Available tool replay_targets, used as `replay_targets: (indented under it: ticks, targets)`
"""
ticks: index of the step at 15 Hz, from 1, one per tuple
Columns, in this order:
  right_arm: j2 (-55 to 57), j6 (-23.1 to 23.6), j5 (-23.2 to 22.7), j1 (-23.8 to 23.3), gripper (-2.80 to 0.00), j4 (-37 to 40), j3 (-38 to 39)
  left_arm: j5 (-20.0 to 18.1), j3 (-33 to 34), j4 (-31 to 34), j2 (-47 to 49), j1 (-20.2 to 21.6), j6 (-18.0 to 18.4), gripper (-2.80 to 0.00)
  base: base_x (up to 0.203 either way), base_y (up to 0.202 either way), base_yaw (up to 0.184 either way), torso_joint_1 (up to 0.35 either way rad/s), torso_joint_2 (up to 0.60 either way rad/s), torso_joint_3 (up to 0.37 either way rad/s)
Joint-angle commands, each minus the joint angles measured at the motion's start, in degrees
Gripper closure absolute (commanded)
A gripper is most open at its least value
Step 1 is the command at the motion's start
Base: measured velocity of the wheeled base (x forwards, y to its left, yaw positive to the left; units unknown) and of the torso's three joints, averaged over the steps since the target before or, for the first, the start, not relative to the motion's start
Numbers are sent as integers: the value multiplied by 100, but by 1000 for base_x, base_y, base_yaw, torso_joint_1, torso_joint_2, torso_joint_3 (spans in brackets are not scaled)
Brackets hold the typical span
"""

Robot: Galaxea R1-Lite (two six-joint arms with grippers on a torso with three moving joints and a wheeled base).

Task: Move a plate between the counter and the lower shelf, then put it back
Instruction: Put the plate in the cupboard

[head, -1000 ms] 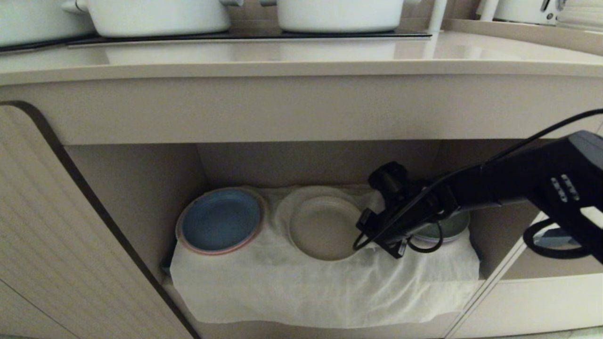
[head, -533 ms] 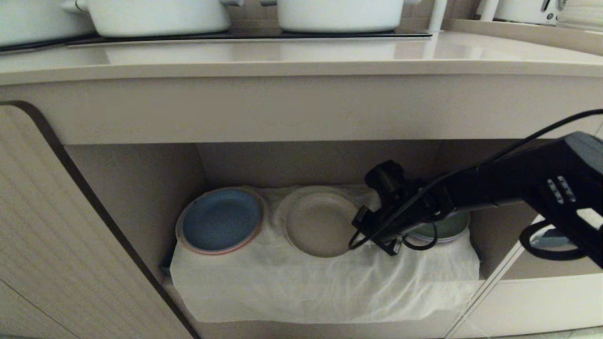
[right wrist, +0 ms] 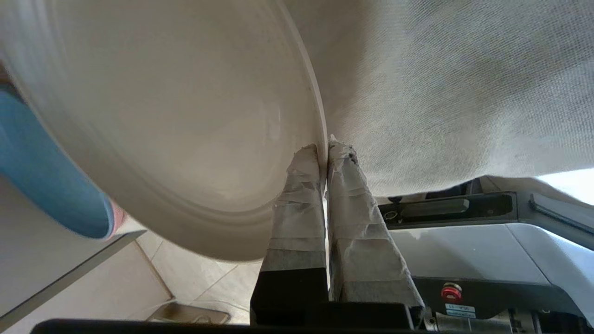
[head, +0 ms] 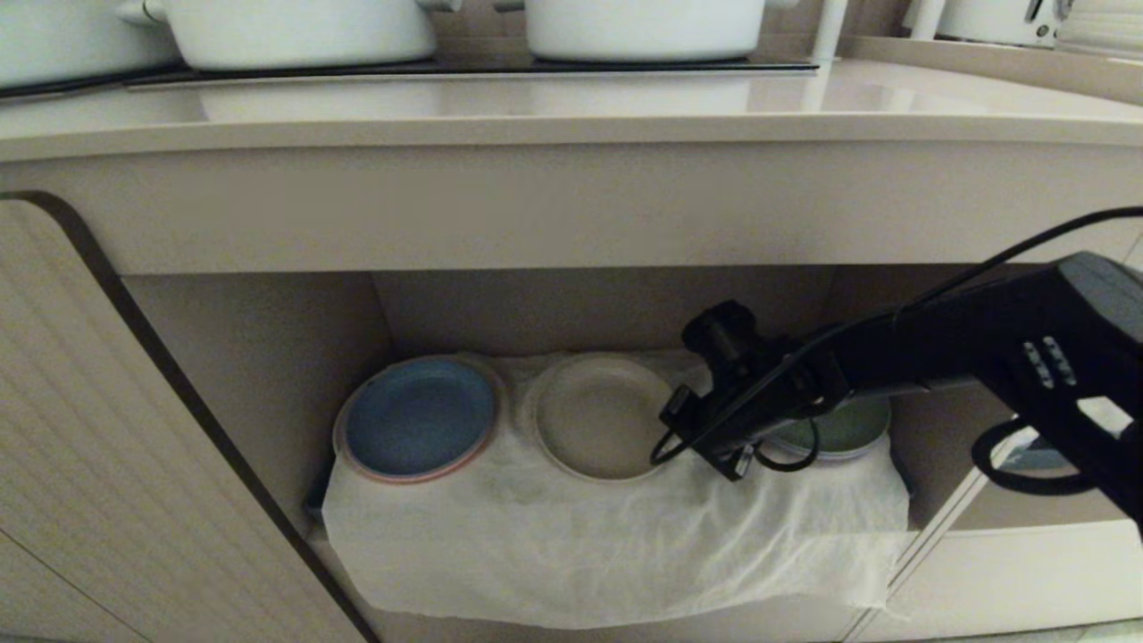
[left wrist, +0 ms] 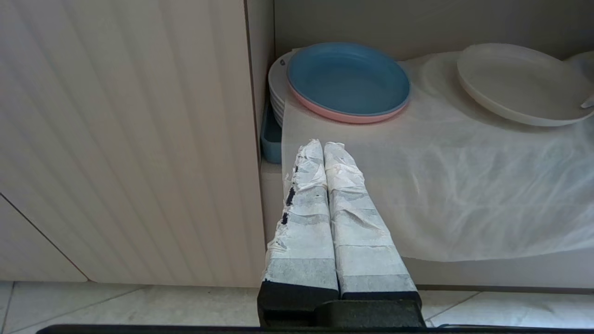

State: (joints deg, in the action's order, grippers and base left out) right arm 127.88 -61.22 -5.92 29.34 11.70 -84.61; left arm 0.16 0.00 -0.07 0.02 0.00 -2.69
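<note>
Pinching the right-hand rim of the round matte cream-beige plate (right wrist: 153, 116), my right gripper (right wrist: 323, 149) has its two tape-wrapped fingers (right wrist: 297, 195) clenched on the thin edge, one on each face of it, as the right wrist view shows. From the head camera I see the black right arm (head: 938, 362) reaching in from the right side into the beige open-fronted lower shelf (head: 268, 357), its wrist and looped cables covering the plate's right edge. The plate (head: 596, 415) sits in the middle of the shelf over the wrinkled white cloth (head: 607, 545) that drapes the shelf floor and hangs over its front lip; whether its far side is resting on the cloth or lifted a little I cannot tell. Just to its left, a blue plate (head: 420, 415) lies on top of a pink-rimmed one, on a stack of white plates visible in the left wrist view. To the plate's right, partly hidden behind the arm, is a green plate (head: 848, 424). My left gripper (left wrist: 323, 147) hangs outside the shelf near the ribbed cabinet door (left wrist: 125, 139), its taped fingers pressed together with nothing between them. Above the shelf runs the long pale-beige counter (head: 571, 112) with a black hob panel (head: 464, 67) and three white pots (head: 295, 31) standing on it.
</note>
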Motion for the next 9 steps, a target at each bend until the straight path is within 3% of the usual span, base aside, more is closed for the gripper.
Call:
replay_targets:
  ticks: [1, 9]
  targets:
    - [35, -39, 4, -7, 0, 7, -2, 2, 0, -1, -2, 0, -3, 0, 0, 0, 0, 0, 0, 0]
    - [232, -408, 100, -34, 0, 324, -477, 2, 0, -1, -2, 0, -3, 0, 0, 0, 0, 0, 0, 0]
